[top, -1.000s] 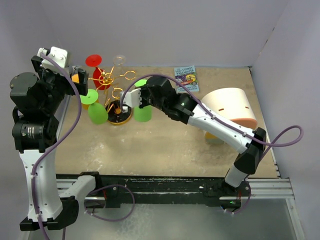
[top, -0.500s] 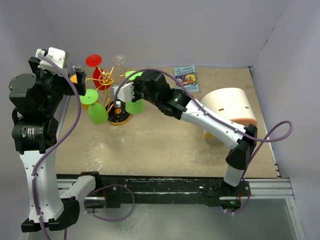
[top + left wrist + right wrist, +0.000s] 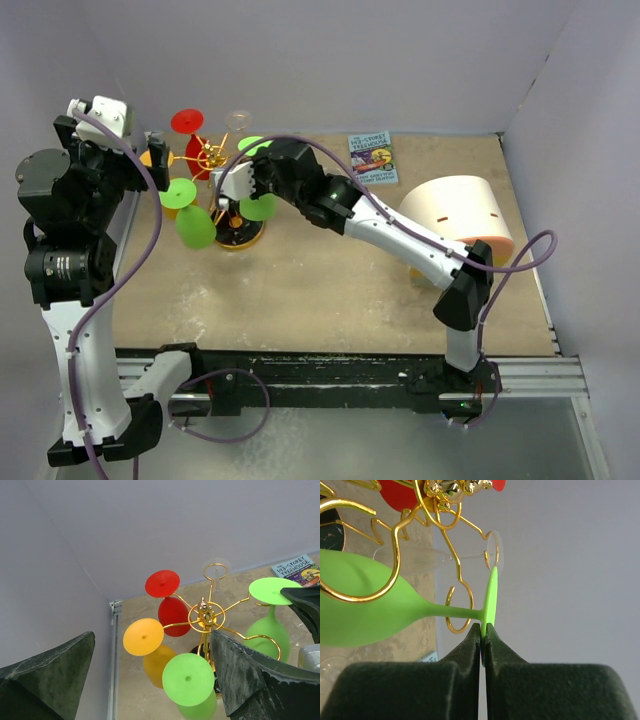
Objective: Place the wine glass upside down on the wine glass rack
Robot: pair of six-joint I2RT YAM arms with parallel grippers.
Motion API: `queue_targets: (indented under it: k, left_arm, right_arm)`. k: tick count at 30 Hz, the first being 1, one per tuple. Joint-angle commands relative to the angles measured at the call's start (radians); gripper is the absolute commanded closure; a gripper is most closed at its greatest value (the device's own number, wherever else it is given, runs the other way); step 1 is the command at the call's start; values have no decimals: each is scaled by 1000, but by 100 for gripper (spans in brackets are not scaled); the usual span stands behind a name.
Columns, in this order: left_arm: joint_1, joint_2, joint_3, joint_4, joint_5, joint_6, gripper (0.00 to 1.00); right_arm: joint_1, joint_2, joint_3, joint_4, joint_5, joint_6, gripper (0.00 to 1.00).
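My right gripper (image 3: 483, 630) is shut on the rim of the foot of a green wine glass (image 3: 365, 612), which it holds upside down beside the rack. The wine glass rack (image 3: 215, 160) is a gold wire tree on a black disc base (image 3: 240, 238). One curled gold arm (image 3: 395, 555) crosses in front of the glass's bowl; I cannot tell if they touch. From above, the same glass (image 3: 258, 206) hangs at the rack's right side under my right gripper (image 3: 258, 152). My left gripper (image 3: 152, 634) stands open, left of the rack (image 3: 204, 612), holding nothing.
Red (image 3: 186, 122), orange (image 3: 144, 636), another green (image 3: 195, 228) and clear (image 3: 238, 120) glasses hang on the rack. A book (image 3: 372, 157) lies at the back. A pale pink cylinder (image 3: 460, 215) stands at the right. Walls close the back and the right side.
My right arm has carried the green glass left and back, from the right of the rack's base up to its right arms. The left arm has barely moved.
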Motion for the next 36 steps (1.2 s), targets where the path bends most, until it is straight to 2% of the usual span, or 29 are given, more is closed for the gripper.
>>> queue_targets:
  k: [1, 18, 36]
  left_arm:
    - [19, -4, 8, 48, 41, -31, 1]
    - [26, -5, 13, 47, 76, -32, 1]
    - [35, -6, 20, 43, 95, -49, 1]
  right_arm:
    - [8, 7, 65, 89, -10, -21, 100]
    - [6, 98, 143, 123, -41, -12, 100]
    - [-11, 114, 131, 162, -2, -3, 100]
